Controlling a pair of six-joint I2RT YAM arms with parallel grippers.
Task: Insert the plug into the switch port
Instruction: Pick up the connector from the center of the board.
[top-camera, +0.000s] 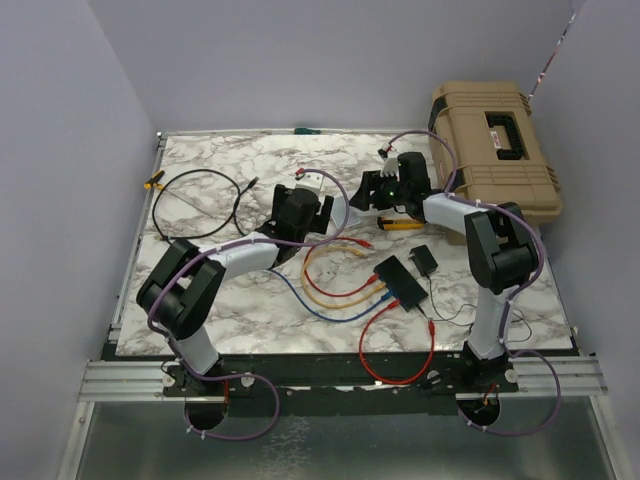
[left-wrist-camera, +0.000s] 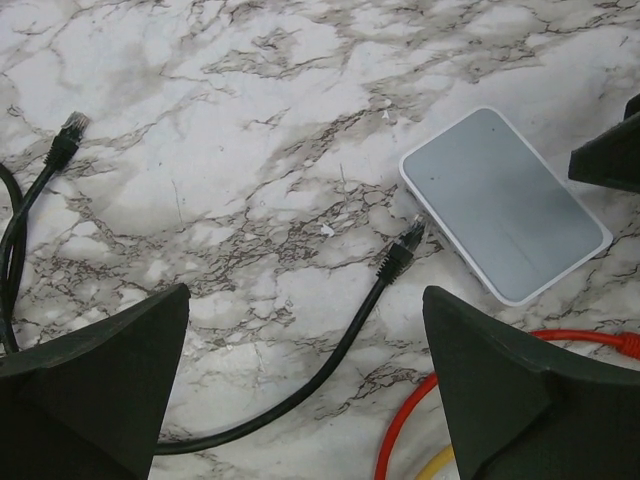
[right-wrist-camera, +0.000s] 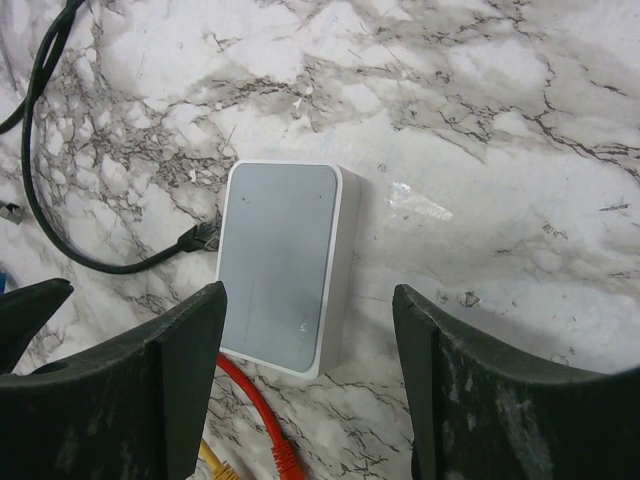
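Left wrist view: left gripper wide, empty, over black plug, far half of table; right gripper part-open, empty. Centre plug within jaws before closing.

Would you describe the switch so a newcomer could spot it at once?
On the marble table, look just left of the right arm. The switch is the flat black slab there, bigger than the black adapter beside it, with coloured cables meeting its edge.

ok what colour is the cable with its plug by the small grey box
Black. The cable shows best in the left wrist view.
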